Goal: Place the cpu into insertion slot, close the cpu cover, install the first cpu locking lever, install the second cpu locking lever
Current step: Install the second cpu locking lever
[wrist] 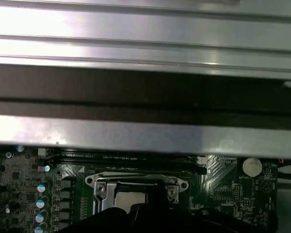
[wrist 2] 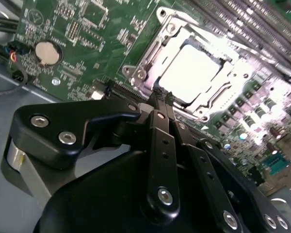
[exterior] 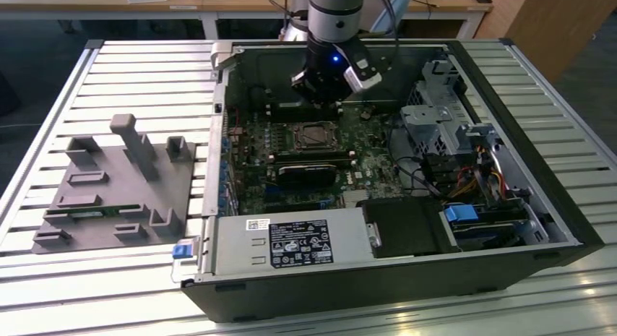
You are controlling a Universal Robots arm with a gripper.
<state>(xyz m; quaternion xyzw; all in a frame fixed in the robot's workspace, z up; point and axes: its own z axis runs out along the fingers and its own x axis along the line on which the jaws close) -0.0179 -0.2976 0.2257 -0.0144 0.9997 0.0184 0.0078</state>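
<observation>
Just above the insertion slot (wrist 2: 191,73), the gripper (wrist 2: 162,97), fingers together, is working the cpu cover (wrist 2: 150,53) over the seated cpu (wrist 2: 191,68); levers seemingly need latching.

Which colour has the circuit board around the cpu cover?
Green circuit board; clearest in the second wrist view.

1. A workshop or lab for robot work: an open computer case (exterior: 405,206) lies on a ribbed metal table (exterior: 126,76)
2. A grey holder block (exterior: 115,184) with slots and posts sits beside it
3. Wooden desks (exterior: 231,3) stand behind, and a robot arm (exterior: 336,18) reaches in
</observation>
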